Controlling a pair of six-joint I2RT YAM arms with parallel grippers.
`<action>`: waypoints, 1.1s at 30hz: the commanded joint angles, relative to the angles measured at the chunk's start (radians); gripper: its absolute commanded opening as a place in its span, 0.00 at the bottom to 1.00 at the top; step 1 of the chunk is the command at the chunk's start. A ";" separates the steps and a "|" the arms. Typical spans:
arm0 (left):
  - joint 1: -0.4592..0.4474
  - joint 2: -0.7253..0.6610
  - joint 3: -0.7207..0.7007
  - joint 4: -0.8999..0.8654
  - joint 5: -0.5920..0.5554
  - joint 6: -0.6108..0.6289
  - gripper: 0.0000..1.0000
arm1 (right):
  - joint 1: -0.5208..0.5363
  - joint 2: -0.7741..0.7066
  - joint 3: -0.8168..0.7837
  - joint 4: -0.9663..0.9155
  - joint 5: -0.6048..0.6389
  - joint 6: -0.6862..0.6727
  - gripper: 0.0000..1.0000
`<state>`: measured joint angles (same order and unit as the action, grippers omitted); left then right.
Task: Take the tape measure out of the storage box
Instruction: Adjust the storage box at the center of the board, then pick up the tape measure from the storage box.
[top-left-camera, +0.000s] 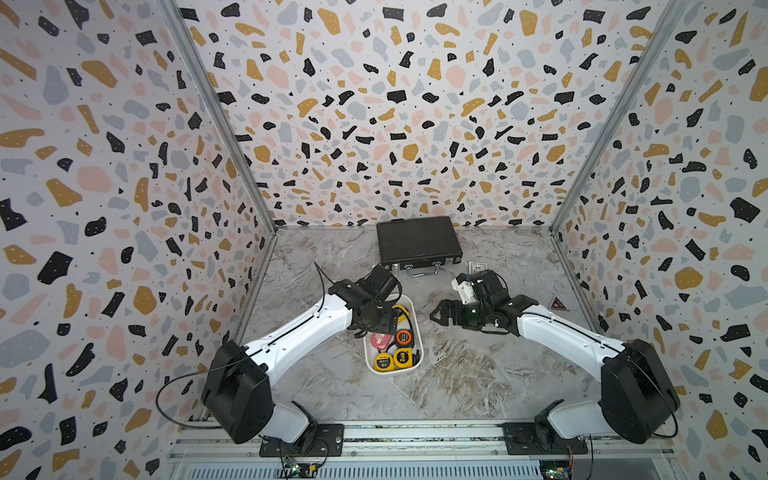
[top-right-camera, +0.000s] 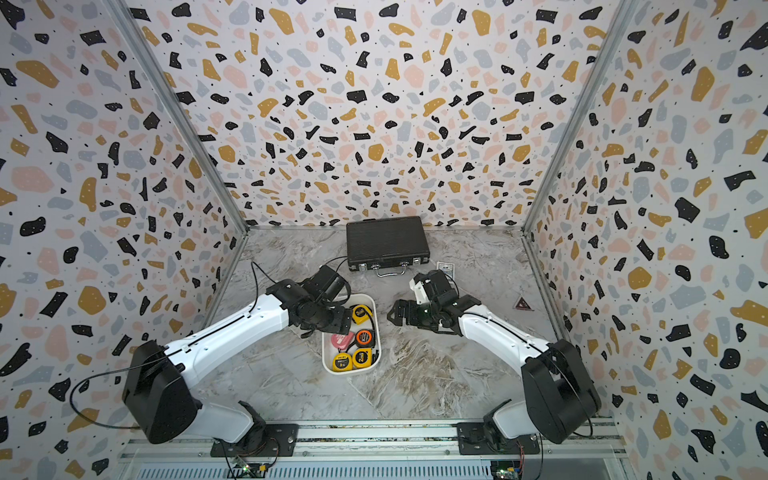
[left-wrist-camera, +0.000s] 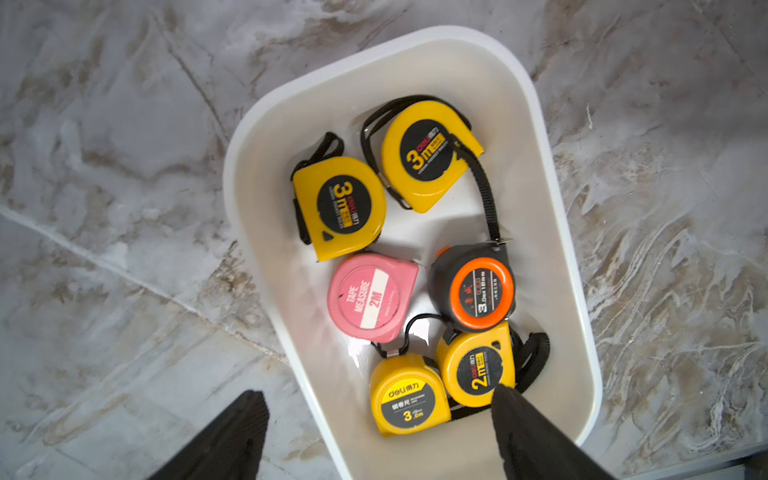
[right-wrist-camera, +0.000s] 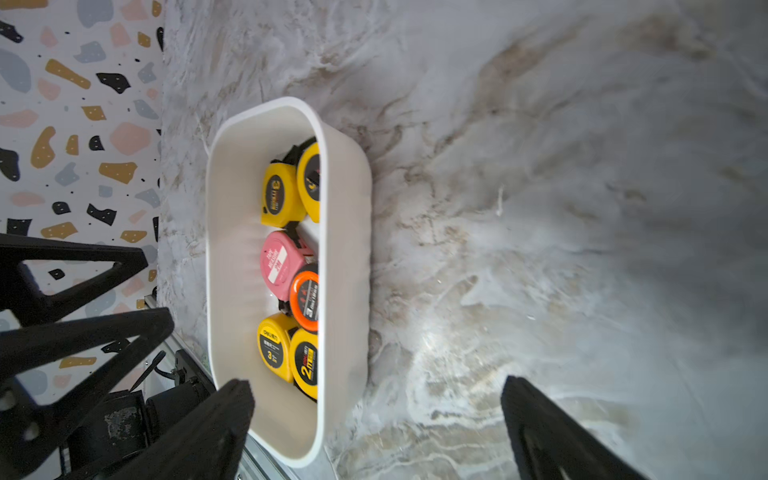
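Storage box: the white storage box (left-wrist-camera: 266, 137) sits on the counter (top-left-camera: 457, 374) about midway between its front and back edges, a little left of the middle, between the two arms.
Contents: six tape measures lie flat inside.
Far end: two yellow 3m tapes (left-wrist-camera: 340, 208) (left-wrist-camera: 424, 153) lie side by side.
Middle: the pink tape measure (left-wrist-camera: 372, 297) lies beside the black-and-orange tape measure (left-wrist-camera: 476, 291).
Near end: the yellow 3.0m tape (left-wrist-camera: 407, 399) touches the yellow 2m tape (left-wrist-camera: 478, 370).
Left gripper: the left gripper (left-wrist-camera: 376, 392) hovers over the box with its jaws spread and nothing between them. One finger overlaps the 2m tape, though contact cannot be told. The other finger hangs outside the rim, over the counter.
Right gripper: the right gripper (right-wrist-camera: 376, 380) is spread wide and empty, beside the box's right wall, apart from it.
Briefcase: a shut black briefcase (top-left-camera: 417, 243) lies at the counter's back edge, well apart from the box.
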<state>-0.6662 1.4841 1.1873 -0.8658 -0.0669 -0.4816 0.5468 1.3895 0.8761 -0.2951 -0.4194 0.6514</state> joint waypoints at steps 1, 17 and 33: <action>-0.008 0.059 0.049 -0.035 -0.008 0.084 0.82 | -0.031 -0.070 -0.031 -0.081 -0.020 0.010 0.99; -0.017 0.263 0.111 -0.076 -0.007 0.121 0.61 | -0.111 -0.139 -0.084 -0.128 -0.067 0.019 0.99; -0.019 0.318 0.081 -0.067 -0.041 0.077 0.62 | -0.125 -0.113 -0.080 -0.130 -0.085 0.008 0.99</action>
<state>-0.6811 1.7905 1.2724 -0.9207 -0.0902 -0.3874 0.4267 1.2785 0.7982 -0.3973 -0.4931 0.6704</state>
